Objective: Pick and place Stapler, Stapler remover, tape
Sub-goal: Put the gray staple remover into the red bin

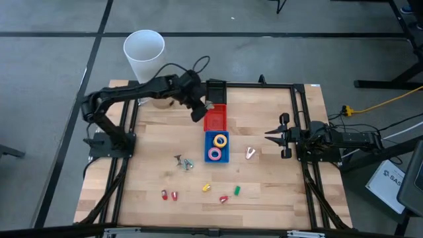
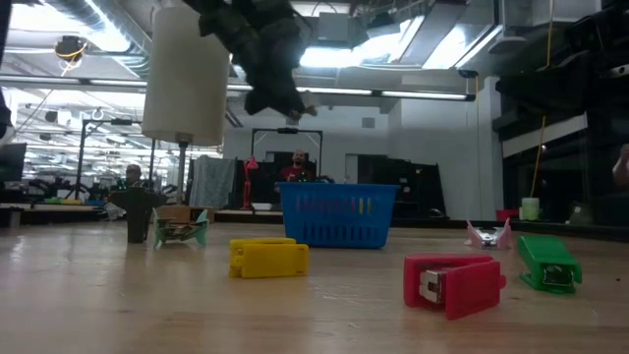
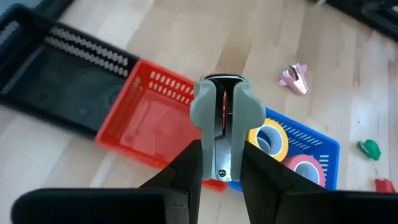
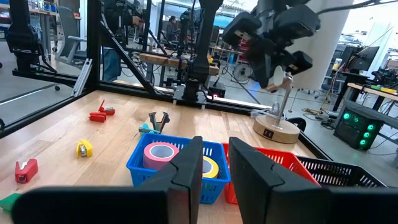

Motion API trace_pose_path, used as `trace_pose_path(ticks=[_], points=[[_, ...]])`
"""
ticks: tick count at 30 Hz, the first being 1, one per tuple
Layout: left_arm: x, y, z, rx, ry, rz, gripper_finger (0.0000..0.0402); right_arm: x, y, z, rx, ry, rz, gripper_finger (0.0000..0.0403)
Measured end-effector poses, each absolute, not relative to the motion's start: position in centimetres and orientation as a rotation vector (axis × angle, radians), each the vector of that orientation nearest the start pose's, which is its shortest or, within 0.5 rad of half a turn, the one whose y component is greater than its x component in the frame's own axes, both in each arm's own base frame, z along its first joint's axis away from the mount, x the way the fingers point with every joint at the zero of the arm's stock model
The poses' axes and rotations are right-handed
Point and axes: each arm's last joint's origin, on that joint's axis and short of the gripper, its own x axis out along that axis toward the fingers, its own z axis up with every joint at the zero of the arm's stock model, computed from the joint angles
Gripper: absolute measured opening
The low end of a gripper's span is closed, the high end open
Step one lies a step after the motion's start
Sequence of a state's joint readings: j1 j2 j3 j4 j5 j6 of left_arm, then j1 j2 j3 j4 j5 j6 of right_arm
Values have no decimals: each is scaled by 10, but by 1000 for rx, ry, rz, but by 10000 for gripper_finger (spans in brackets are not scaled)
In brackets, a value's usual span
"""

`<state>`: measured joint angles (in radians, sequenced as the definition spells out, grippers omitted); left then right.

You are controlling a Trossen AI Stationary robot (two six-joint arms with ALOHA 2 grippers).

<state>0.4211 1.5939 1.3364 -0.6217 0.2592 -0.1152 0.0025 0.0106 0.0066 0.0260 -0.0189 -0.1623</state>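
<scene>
I am holding my left claw (image 3: 221, 134) above the red basket (image 1: 215, 120), pinching what looks like a grey stapler remover (image 3: 222, 115); next I am needing to lower and release it inside, while my right claw (image 1: 281, 135) is waiting beyond the blue basket (image 1: 217, 147).

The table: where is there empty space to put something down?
The table is bare between the left arm's base and the red basket, and along the far edge by the right hand. It is crowded near the front edge, with small staplers, and around the blue basket with its tape.
</scene>
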Motion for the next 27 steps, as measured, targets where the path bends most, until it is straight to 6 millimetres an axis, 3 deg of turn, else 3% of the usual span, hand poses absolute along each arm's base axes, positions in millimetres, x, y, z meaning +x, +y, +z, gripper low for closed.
trace_pose_path(ticks=[10, 15, 27], points=[[360, 145, 274, -317, 989, 157, 83, 98, 1, 167, -162, -24, 19, 81], [379, 155, 267, -328, 969, 165, 83, 98, 1, 167, -162, -23, 20, 81], [397, 164, 223, -305, 1081, 246, 84, 98, 1, 167, -162, -24, 19, 81]])
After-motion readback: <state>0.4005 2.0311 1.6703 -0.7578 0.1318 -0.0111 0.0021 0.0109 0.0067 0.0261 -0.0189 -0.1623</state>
